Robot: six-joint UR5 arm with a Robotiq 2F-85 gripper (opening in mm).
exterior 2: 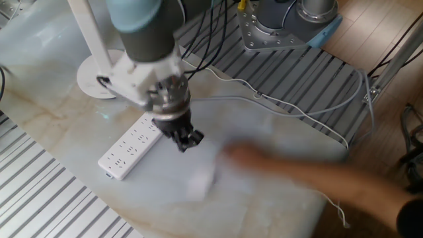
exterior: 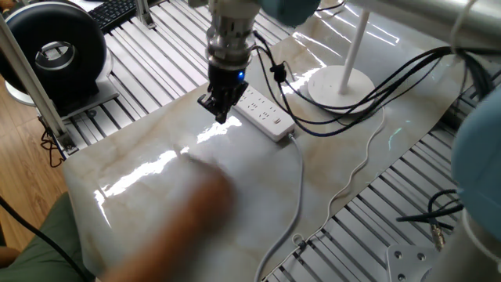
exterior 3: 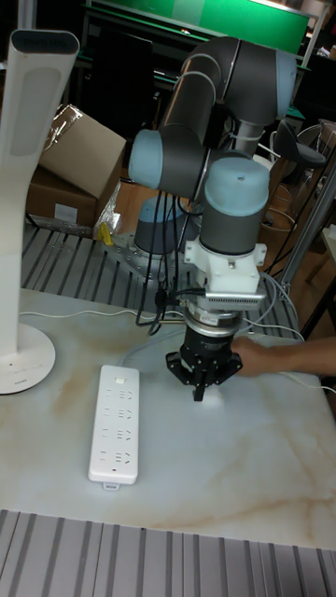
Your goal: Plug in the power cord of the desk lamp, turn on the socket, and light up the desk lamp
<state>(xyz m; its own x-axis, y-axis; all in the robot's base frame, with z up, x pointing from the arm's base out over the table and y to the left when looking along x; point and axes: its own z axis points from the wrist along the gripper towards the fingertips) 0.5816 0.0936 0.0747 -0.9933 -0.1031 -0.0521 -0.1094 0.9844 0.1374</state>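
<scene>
The socket [exterior: 263, 114] is a long white power strip lying flat on the marble table; it also shows as socket [exterior 2: 128, 149] and socket [exterior 3: 114, 424]. My gripper [exterior: 218, 110] hangs low over the table just beside the strip, fingers together and holding nothing; gripper [exterior 2: 186, 141], gripper [exterior 3: 199, 389]. The desk lamp [exterior: 339, 81] stands behind the strip; desk lamp [exterior 3: 26, 187] rises at the left. The power cord's plug [exterior 2: 200, 181] is a white blur by a person's moving hand [exterior 2: 254, 158]. The thin cord [exterior: 368, 153] trails along the table's edge.
A person's blurred arm [exterior: 188, 215] reaches across the front of the table. The strip's thicker cable [exterior: 300, 188] runs toward the table edge. A black round fan [exterior: 55, 51] stands at the left. Black robot cables [exterior: 376, 78] hang over the lamp base.
</scene>
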